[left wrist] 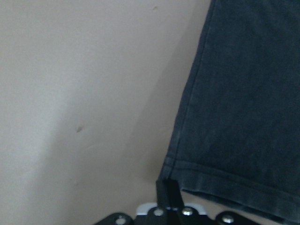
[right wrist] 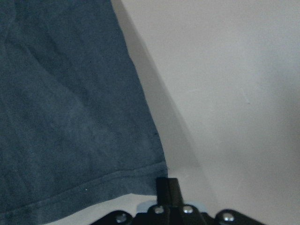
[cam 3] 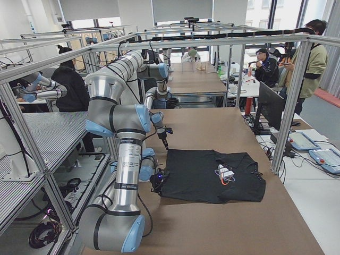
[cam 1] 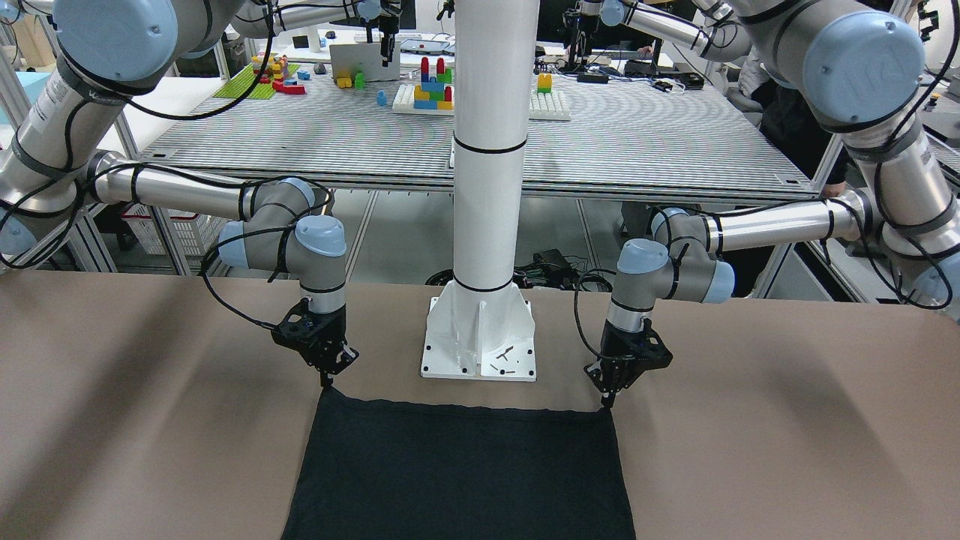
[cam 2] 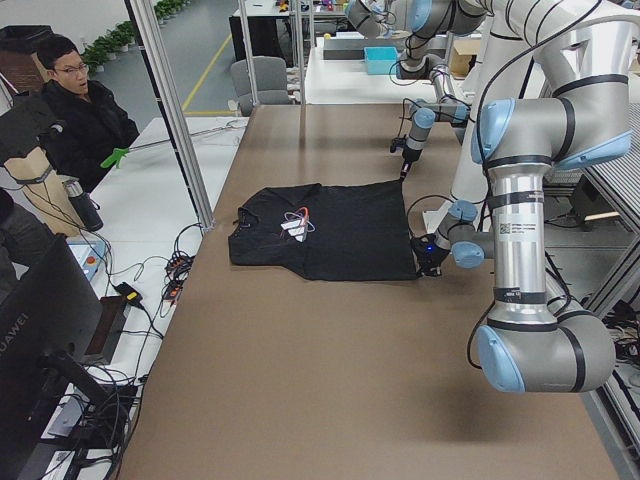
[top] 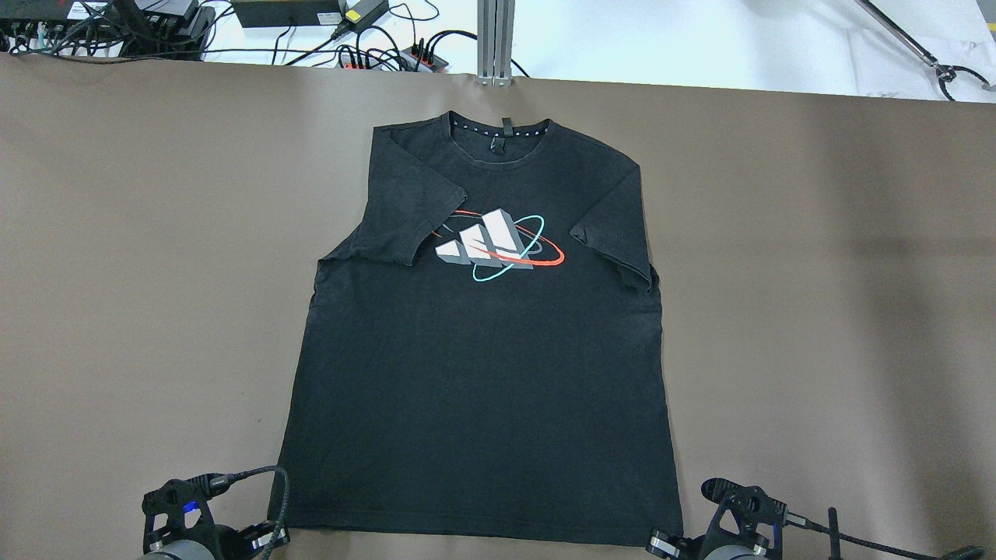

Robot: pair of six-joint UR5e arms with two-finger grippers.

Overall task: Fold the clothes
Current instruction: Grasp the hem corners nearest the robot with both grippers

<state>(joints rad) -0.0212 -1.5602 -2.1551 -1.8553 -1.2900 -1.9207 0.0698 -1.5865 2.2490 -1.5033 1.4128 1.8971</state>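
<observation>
A: Black T-shirt — lying where?
B: Spread flat on brown worktop, hem nearest white pillar.
A: And grasp?
B: Clenched tight, both — left tool touching one hem corner, right tool touching the other.

Bright, even light from above falls on the brown table cover, so its shadows are soft. A broad dim band crosses it on the right in the overhead view, and blurred patches spread to either side in the front-facing one. The black shirt soaks up the light (its creases barely read), though its white print stays crisp. The table strip beyond the far edge is blown out white. Glare streaks the white pillar. Both wrist views are soft and grainy, with the shirt bluish and a grey shadow along its edge. The side views stretch towards their edges.
</observation>
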